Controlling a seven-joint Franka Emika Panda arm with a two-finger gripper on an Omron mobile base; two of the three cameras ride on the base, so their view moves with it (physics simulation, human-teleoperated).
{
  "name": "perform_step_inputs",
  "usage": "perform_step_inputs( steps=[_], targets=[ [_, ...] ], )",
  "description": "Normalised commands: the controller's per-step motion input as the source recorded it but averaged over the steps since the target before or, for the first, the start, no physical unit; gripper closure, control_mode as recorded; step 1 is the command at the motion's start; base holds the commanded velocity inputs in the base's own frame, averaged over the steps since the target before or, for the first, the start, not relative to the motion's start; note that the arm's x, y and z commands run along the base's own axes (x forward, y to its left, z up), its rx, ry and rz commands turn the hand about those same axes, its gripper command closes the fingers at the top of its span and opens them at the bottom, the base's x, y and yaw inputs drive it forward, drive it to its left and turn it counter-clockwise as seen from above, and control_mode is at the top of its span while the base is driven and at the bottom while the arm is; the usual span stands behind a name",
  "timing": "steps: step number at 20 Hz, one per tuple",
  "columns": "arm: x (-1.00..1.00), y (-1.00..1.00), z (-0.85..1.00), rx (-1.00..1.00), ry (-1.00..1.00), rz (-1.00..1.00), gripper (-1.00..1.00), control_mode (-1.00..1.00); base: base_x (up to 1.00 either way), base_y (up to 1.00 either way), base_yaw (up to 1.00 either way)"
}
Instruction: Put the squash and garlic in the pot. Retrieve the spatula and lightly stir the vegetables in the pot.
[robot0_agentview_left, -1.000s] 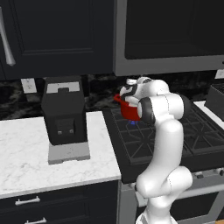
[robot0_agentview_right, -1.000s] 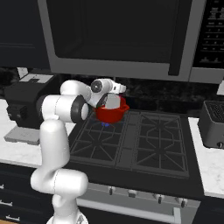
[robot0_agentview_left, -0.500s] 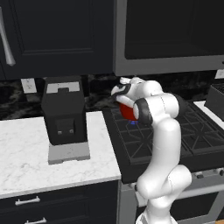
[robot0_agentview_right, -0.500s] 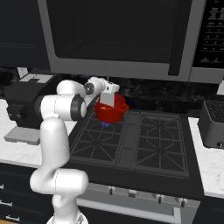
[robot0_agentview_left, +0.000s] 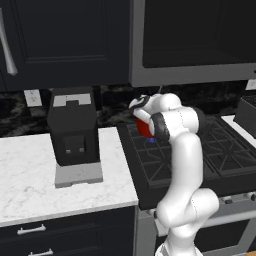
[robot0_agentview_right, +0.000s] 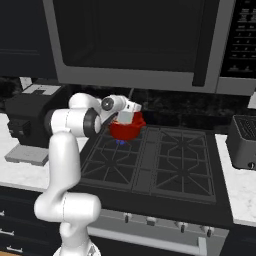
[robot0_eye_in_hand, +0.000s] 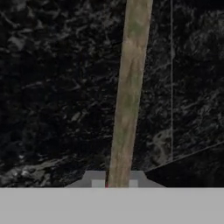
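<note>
Gripper (robot0_agentview_right: 134, 111) clamped shut on a wooden spatula (robot0_eye_in_hand: 127, 92), hovering just above the red pot (robot0_agentview_right: 126, 129), which sits on the stove's (robot0_agentview_right: 165, 165) rear left burner.

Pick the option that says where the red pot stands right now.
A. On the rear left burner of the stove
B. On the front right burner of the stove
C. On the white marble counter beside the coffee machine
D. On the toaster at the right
A: in the right base view the red pot sits on the stove's rear left burner, with the gripper right above it.
</note>
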Motion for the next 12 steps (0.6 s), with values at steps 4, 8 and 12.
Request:
perform_step_inputs(
  steps=[4, 8, 12],
  targets=[
    [-0.33, -0.34, -0.73, -0.02, 0.01, -0.04, 1.0, -1.0, 0.0, 0.0, 0.0],
    [-0.36, -0.29, -0.07, -0.07, -0.19, -0.04, 1.0, -1.0, 0.0, 0.0, 0.0],
    [-0.01, -0.03, -0.03, -0.15, -0.2, -0.05, 1.0, -1.0, 0.0, 0.0, 0.0]
  ],
)
